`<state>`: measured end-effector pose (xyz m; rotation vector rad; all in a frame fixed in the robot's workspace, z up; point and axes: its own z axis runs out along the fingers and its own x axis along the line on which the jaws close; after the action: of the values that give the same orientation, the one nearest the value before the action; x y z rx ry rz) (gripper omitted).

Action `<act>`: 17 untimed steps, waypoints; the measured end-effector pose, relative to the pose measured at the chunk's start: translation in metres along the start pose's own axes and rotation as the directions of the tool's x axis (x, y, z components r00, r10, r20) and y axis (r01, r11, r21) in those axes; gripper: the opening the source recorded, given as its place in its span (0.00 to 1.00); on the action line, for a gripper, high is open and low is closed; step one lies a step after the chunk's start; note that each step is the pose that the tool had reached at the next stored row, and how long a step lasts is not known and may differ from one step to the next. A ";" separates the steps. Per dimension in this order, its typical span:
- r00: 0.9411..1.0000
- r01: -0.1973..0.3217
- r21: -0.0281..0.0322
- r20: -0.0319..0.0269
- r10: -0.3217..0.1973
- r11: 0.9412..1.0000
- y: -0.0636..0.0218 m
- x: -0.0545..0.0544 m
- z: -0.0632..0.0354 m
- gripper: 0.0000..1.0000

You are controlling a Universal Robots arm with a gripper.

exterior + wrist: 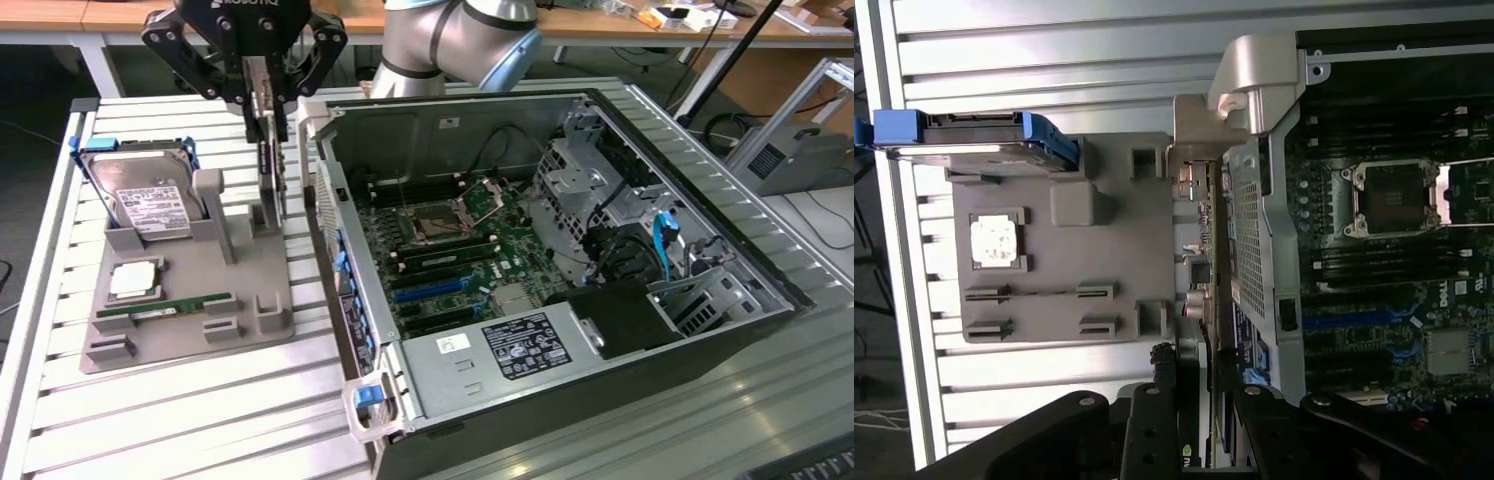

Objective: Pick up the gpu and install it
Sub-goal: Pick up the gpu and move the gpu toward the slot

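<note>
The gpu (271, 175), gripped on edge by the gripper (270, 120) at upper left, could snag the computer case (324, 195) if it tilts.

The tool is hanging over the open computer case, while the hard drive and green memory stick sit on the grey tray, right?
No. The exterior view shows the tool over the grey tray, at the upright thin dark card, beside the open black computer case. The silver hard drive and green memory stick do sit on that tray.
</note>
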<state>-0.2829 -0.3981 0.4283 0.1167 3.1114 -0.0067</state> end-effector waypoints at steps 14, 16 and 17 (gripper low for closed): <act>1.000 0.000 0.010 0.001 0.000 1.000 0.0000 -0.008 0.0008 0.27; 1.000 0.000 0.011 0.001 0.000 1.000 -0.0001 -0.009 0.0009 0.27; 1.000 0.000 0.011 0.001 0.000 1.000 -0.0001 -0.010 0.0009 0.27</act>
<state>-0.2734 -0.3988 0.4277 0.1165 3.1110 -0.0243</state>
